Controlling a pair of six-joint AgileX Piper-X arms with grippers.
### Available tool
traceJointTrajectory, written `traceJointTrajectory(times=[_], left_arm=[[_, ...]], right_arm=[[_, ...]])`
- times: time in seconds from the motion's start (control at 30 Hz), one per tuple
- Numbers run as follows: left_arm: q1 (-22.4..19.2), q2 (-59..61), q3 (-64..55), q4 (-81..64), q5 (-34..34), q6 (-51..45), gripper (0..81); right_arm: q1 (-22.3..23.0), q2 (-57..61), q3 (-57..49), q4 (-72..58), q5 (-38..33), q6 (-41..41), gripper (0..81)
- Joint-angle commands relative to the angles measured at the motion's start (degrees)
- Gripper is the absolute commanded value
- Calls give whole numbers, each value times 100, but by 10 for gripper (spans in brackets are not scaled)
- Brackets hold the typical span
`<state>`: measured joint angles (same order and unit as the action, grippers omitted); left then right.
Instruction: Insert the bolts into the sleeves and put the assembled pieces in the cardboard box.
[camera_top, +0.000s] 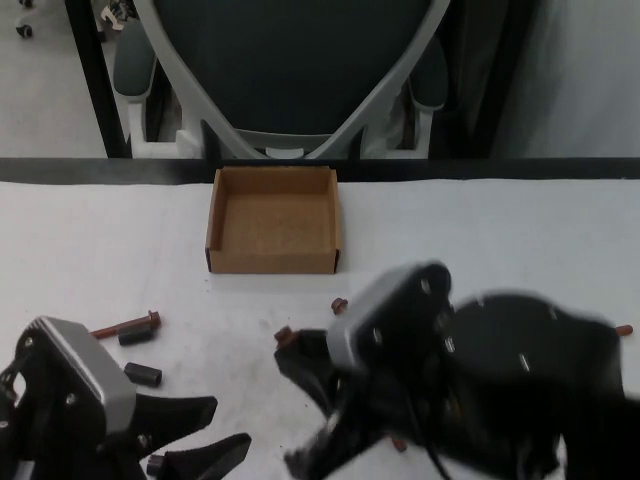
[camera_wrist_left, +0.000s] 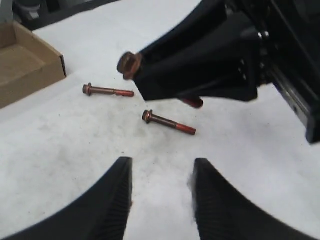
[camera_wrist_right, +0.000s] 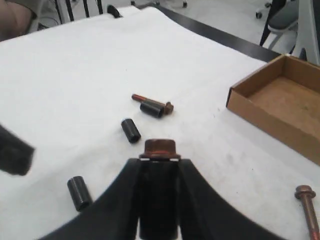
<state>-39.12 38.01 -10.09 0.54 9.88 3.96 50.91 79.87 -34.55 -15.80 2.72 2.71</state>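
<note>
Cardboard box (camera_top: 273, 262) sits at the far middle of the tabletop (camera_top: 500, 230) with its floor bare, so by my reading no assembled piece has been delivered yet. The right gripper (camera_wrist_right: 159, 162) has its fingers clamped on a held bolt (camera_wrist_right: 160, 147), whose head pokes out past the tips. The dark shape round its shank may be a sleeve, but I cannot tell for certain. In the left wrist view this bolt shows raised off the tabletop, its red tip sticking out beyond the fingers. The left gripper (camera_wrist_left: 162, 167) hovers low, fingers spread with nothing between them. Loose parts are left to do: two bolts (camera_wrist_left: 107, 91) lie just ahead of the left gripper, another bolt (camera_wrist_right: 151, 101) rests touching a sleeve (camera_wrist_right: 151, 109), two more sleeves (camera_wrist_right: 131, 130) lie apart nearby, and one bolt (camera_wrist_right: 306, 204) lies at the far right. Judged so, the job is near its start: one pairing in hand at most, several to mate, all to be boxed
</note>
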Motion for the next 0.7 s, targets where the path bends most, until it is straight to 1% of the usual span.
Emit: traceJointTrajectory(times=[0.0,0.13,0.2,0.3,0.47,0.57,0.67], left_arm=[[-26,1,-355,742,-94,-490,375],[-40,50,-993,1743,-133,-487,375],[-40,81,-1362,2144,-185,-249,375],[-40,158,-1904,3008,-503,237,375],[-25,459,-2561,4278,-861,1109,375],[-25,716,-2619,4458,-922,1570,375],[-25,1097,-2619,4602,-1170,2104,375]], right_arm=[[-219,-50,-322,446,-272,39,2],[-697,-8,-1022,1422,-663,39,2],[-925,54,-1354,1768,-843,-23,2],[-1205,232,-1829,2156,-1124,-33,2],[-1397,797,-2614,2623,-1451,-160,2],[-1394,1242,-3144,2825,-1450,-316,2],[-1394,1677,-3632,2977,-1450,-339,2]])
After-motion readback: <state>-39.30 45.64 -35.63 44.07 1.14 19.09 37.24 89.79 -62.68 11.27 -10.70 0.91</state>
